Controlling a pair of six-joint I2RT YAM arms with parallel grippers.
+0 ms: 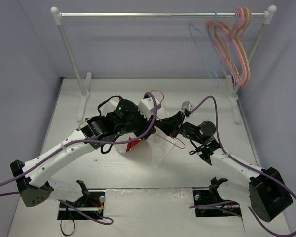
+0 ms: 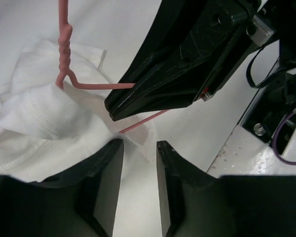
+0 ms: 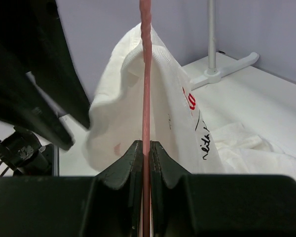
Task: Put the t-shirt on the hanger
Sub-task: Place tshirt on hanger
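The t-shirt point(image 1: 149, 148) is white with a red print and hangs bunched over the hanger point(image 1: 176, 141), a thin pinkish-red wire one. In the right wrist view the collar of the t-shirt point(image 3: 119, 108) sits round the hanger's wire point(image 3: 145, 49). My right gripper point(image 3: 146, 146) is shut on that wire; it also shows in the top view point(image 1: 166, 127). In the left wrist view the hanger's twisted neck point(image 2: 64, 44) rises out of the t-shirt point(image 2: 34, 113). My left gripper point(image 2: 139, 147) is open, with a thin fold of shirt at its tips, right beside the right gripper's fingers point(image 2: 153, 89).
A clothes rack point(image 1: 163, 15) stands at the back, its feet point(image 1: 84, 94) on the table. A pale blue hanger point(image 1: 200, 42) and a bunch of pink and peach hangers point(image 1: 233, 47) hang at its right end. Black fixtures sit at the near edge.
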